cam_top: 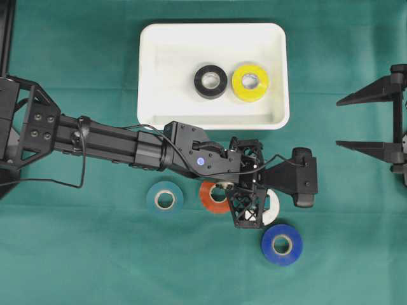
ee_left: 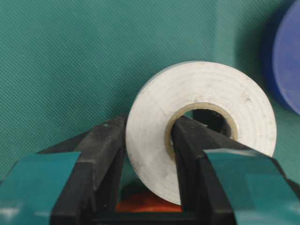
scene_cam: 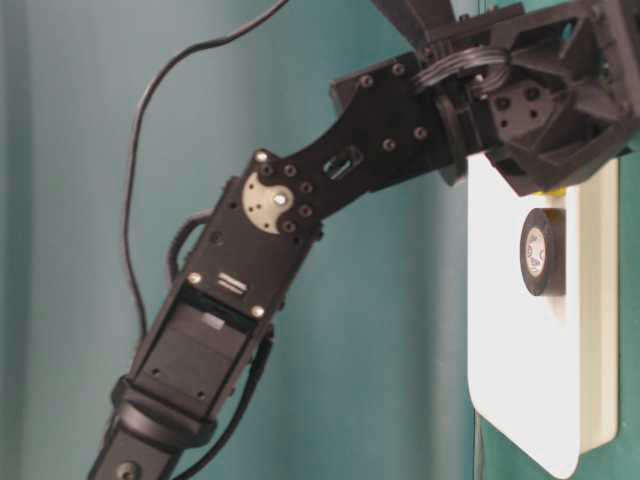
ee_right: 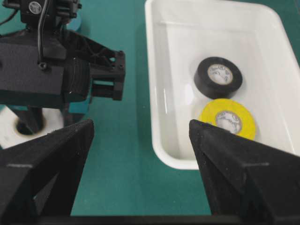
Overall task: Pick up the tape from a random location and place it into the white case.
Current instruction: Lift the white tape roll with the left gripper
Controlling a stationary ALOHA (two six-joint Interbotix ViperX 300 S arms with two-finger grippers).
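White tape (ee_left: pixel 199 117) between left hand (ee_left: pixel 147 161) fingers

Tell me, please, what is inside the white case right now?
The case holds a black roll and a yellow roll, side by side. Nothing hides its floor from overhead.

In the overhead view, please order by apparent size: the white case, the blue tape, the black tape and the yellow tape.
1. White case, far the largest.
2. Blue tape, slightly wider than the two in the case.
3. Yellow tape and black tape: the yellow looks marginally bigger, but they are too close to rank.
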